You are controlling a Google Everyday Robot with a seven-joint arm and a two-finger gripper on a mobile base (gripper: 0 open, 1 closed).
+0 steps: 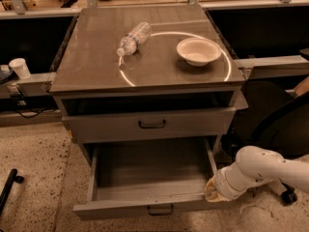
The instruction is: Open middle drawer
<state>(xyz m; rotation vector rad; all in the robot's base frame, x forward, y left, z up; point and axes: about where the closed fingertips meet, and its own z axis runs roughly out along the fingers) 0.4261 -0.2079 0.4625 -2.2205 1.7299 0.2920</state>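
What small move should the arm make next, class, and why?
Probably draw the gripper back, clear of the middle drawer. That drawer already stands well out, its tray showing, and the gripper sits at one front corner of it, so little pulling seems left.

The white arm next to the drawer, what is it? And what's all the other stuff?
That is a robot's arm. At its end is a claw, at the right front corner of the pulled-out drawer; whether it grips the drawer, I cannot tell. There is just one picture, looking down at a grey cabinet from the front. On top lie a plastic bottle on its side and a white bowl. Another drawer sits above the open one.
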